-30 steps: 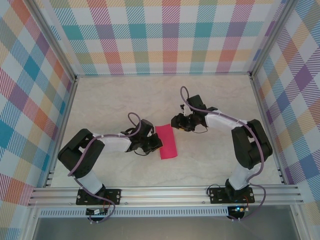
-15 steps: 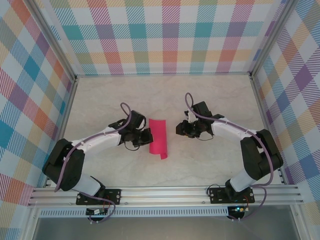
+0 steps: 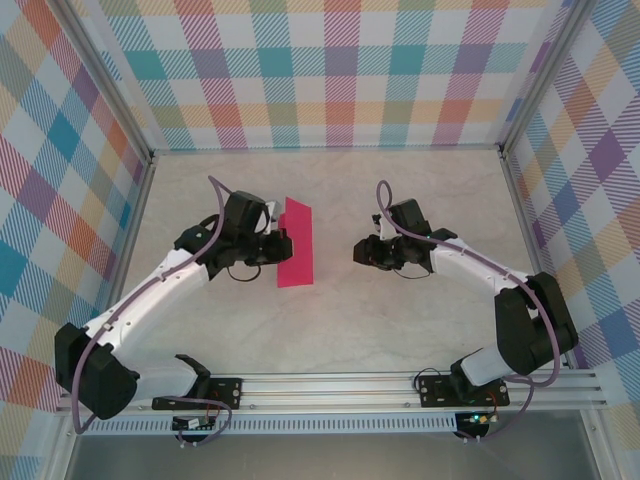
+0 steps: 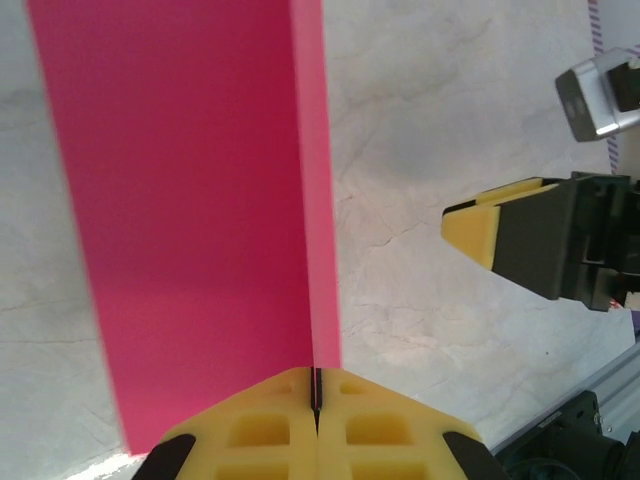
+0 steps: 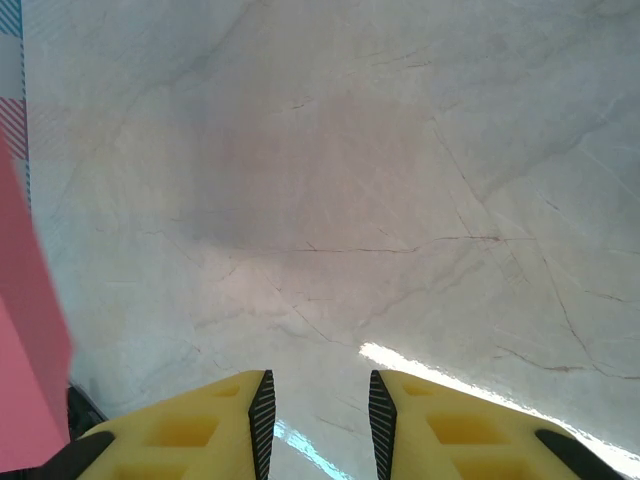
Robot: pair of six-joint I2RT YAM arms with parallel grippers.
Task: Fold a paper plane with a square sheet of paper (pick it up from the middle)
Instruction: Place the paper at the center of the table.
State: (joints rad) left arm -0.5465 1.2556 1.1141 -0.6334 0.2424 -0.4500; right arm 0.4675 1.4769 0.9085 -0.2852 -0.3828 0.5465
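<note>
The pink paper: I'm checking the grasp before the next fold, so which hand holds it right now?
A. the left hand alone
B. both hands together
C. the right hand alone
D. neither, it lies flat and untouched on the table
A: the left hand is shut on the edge of the pink paper, while the right hand stands open with nothing between its fingers, over the table.
</note>
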